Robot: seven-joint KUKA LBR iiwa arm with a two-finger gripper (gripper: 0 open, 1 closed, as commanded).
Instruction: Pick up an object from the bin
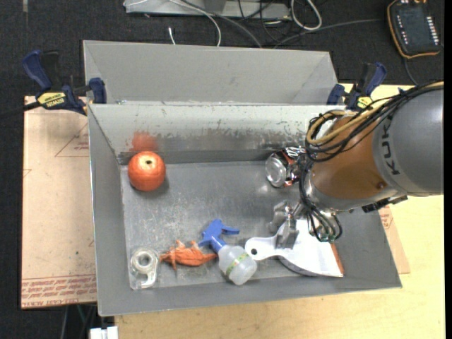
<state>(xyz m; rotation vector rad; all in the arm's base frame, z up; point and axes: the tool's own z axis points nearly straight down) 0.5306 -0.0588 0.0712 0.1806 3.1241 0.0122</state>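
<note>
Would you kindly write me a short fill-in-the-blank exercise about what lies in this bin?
1. The round fruit at the back left of the bin is an ____.
2. The spray bottle has a ____ trigger head.
3. The end effector is over the ____ flat tool at the front right.
4. The small toy just left of the bottle is ____.

Missing words: apple; blue; white; orange.
</note>
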